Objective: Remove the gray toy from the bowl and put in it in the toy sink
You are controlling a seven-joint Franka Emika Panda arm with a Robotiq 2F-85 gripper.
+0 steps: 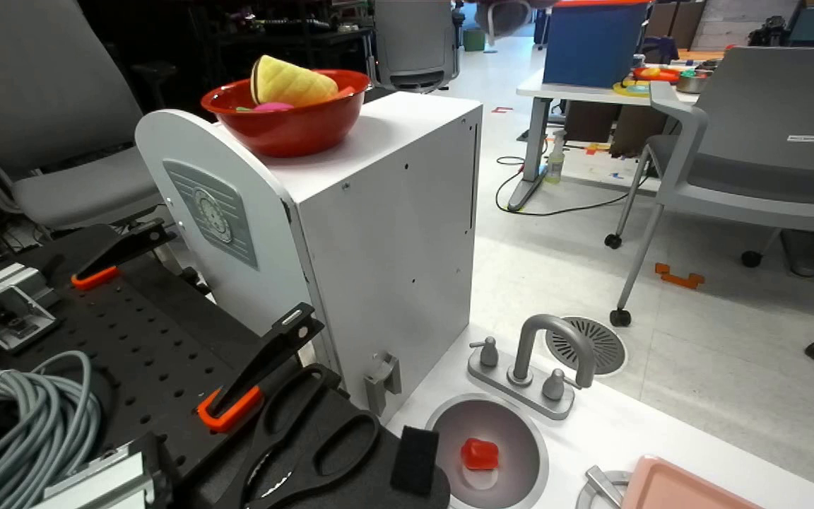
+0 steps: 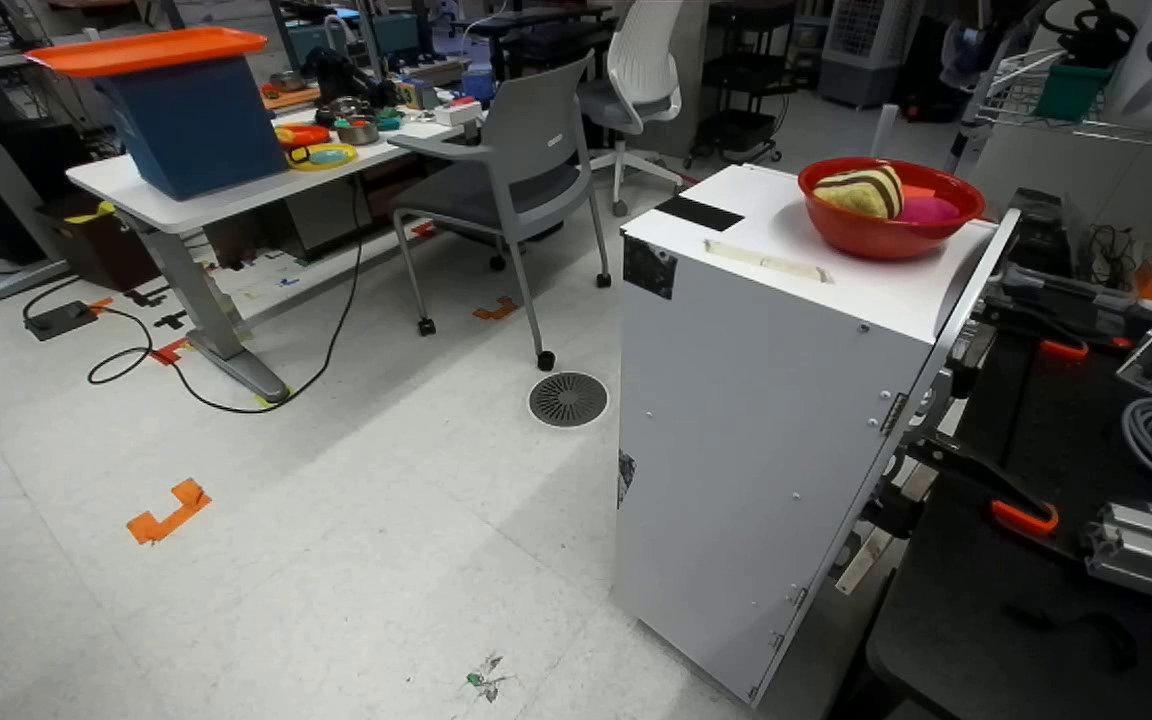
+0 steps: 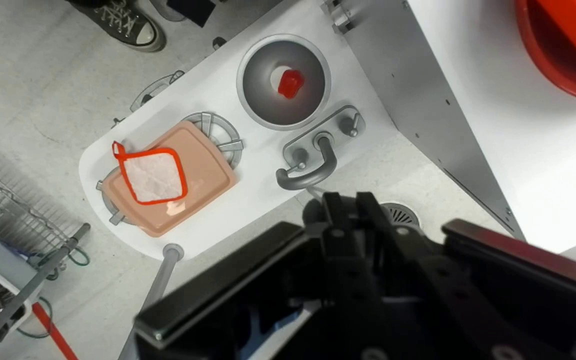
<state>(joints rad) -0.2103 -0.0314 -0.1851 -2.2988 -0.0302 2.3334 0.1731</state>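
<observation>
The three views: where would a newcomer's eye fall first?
Probably on the red bowl atop the white cabinet, a yellow item poking up from it in both exterior views. In the wrist view, a red piece stands out inside the toy sink. There too, the gripper holds the partly hidden gray toy.

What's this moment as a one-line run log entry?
gripper: shut on gray toy; toy: clear of bowl; toy sink: red item inside; placement: pending

We see a red bowl [image 1: 292, 131], yellow toy [image 2: 851, 198] with brown stripes, gray toy [image 1: 507, 20], gray sink [image 3: 283, 110], gray faucet [image 3: 314, 177]; pink tray [image 3: 208, 165], white potholder [image 3: 153, 176] edged red
</observation>
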